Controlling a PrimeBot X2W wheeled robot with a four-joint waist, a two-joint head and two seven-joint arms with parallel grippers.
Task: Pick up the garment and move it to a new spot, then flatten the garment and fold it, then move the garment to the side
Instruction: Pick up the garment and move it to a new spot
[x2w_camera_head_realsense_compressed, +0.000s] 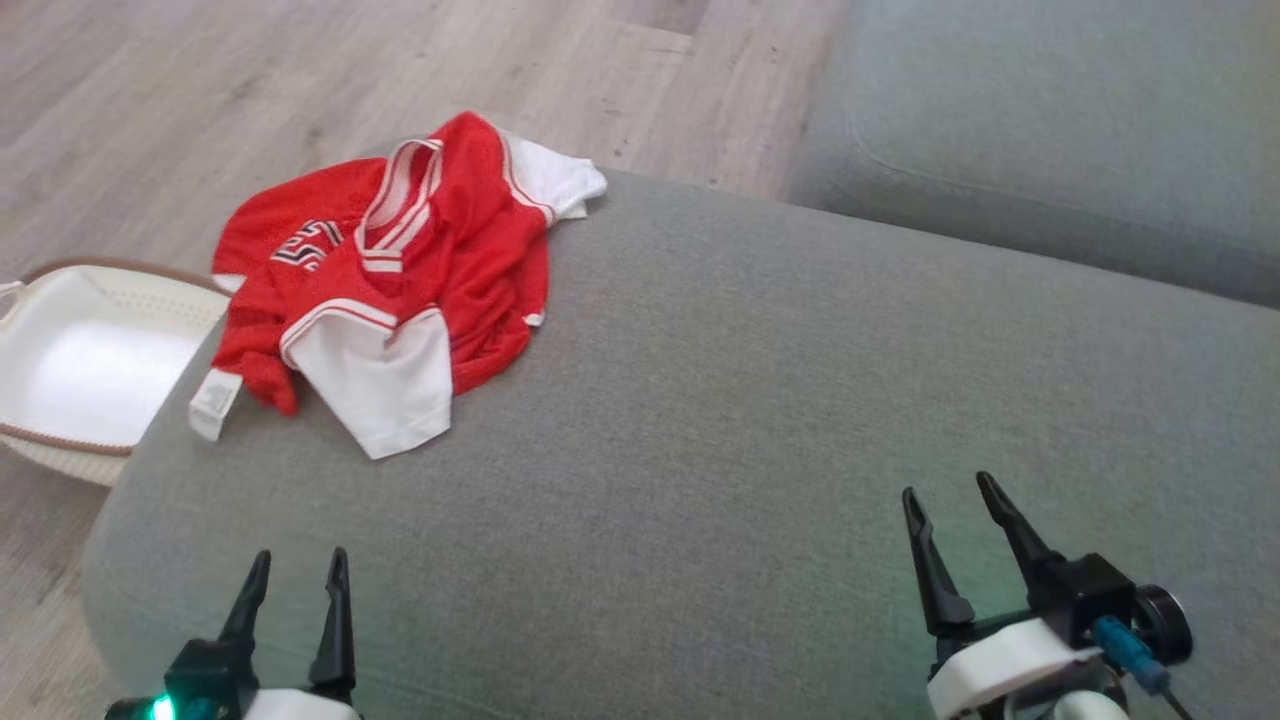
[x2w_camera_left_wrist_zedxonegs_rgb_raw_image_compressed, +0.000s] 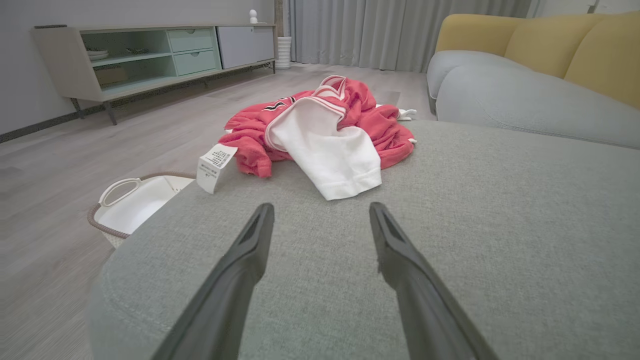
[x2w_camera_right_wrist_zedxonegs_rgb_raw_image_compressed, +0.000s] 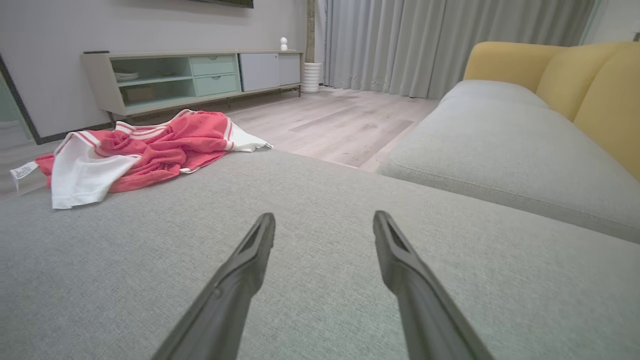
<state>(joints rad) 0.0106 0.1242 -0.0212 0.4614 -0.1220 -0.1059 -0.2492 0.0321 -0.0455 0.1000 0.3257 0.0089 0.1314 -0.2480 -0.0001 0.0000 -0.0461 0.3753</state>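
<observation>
Wide open grey cushion (x2w_camera_head_realsense_compressed: 750, 400) near and right; the crumpled garment (x2w_camera_head_realsense_compressed: 400, 260) crowds the far left corner, a basket (x2w_camera_head_realsense_compressed: 60, 370) just past the left edge.

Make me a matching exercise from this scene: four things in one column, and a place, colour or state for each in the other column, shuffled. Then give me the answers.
Column one:
1. garment
2. basket
3. left gripper
4. sofa back cushions

Column two:
A. yellow
B. fingers apart, holding nothing
C. on the floor, beside the grey seat
D. crumpled on the grey seat, near its far left corner

Pairs: 1-D, 2-C, 3-B, 4-A
</observation>
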